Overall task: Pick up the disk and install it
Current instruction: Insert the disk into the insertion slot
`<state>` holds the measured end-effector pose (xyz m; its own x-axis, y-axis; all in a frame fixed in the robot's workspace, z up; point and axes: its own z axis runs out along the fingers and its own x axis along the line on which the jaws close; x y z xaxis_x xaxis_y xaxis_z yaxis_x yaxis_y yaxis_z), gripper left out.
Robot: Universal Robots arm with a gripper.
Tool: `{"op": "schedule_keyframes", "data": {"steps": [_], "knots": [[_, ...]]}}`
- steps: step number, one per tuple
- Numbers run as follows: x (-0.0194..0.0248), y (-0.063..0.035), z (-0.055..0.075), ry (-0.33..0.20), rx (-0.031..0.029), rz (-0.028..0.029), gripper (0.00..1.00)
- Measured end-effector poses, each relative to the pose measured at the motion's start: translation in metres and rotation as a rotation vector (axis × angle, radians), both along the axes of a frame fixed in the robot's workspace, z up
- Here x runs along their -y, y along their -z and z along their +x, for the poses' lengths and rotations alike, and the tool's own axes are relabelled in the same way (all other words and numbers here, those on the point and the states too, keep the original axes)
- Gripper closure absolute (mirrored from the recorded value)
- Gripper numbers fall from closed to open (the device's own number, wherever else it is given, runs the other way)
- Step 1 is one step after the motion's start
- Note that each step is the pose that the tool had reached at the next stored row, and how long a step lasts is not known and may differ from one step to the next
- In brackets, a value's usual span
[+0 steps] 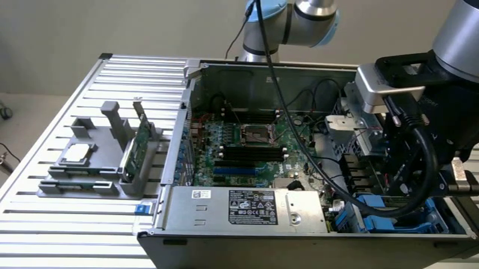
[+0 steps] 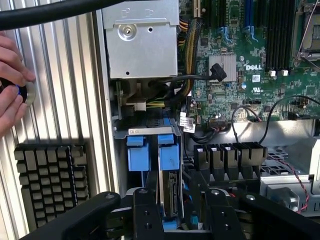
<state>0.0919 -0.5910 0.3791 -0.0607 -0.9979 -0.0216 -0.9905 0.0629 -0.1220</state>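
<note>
The disk [image 2: 170, 192] stands on edge in a slot of the drive bay, silver-grey with a connector strip and a blue carrier tab [image 2: 169, 157] at its end. My gripper [image 2: 174, 182] straddles it with black fingers [image 2: 147, 200] on either side. A gap shows on one side of the disk, so the jaws stand open. A second blue carrier [image 2: 138, 157] sits in the neighbouring slot. In the exterior view, the arm's wrist [image 1: 404, 129] hangs over the blue carriers [image 1: 378, 208] at the case's front corner on the exterior view's right.
The open computer case [image 1: 187, 112] lies on a slatted table, with motherboard [image 1: 247, 145] and silver power supply [image 1: 239, 207] inside. A grey fixture [image 1: 82, 168] holds a square chip and a green card. A person's hand [image 2: 10, 75] and a black keyboard [image 2: 50, 180] are beside the case.
</note>
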Motion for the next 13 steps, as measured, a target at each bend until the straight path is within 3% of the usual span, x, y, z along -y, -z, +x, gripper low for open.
{"op": "schedule_keyframes", "data": {"steps": [9, 13], "knots": [[-0.0005, 0.0000, 0.0067, 0.000, 0.0000, 0.0006, 0.59], [-0.0032, -0.0003, 0.0079, 0.000, 0.0000, 0.0005, 0.59]]}}
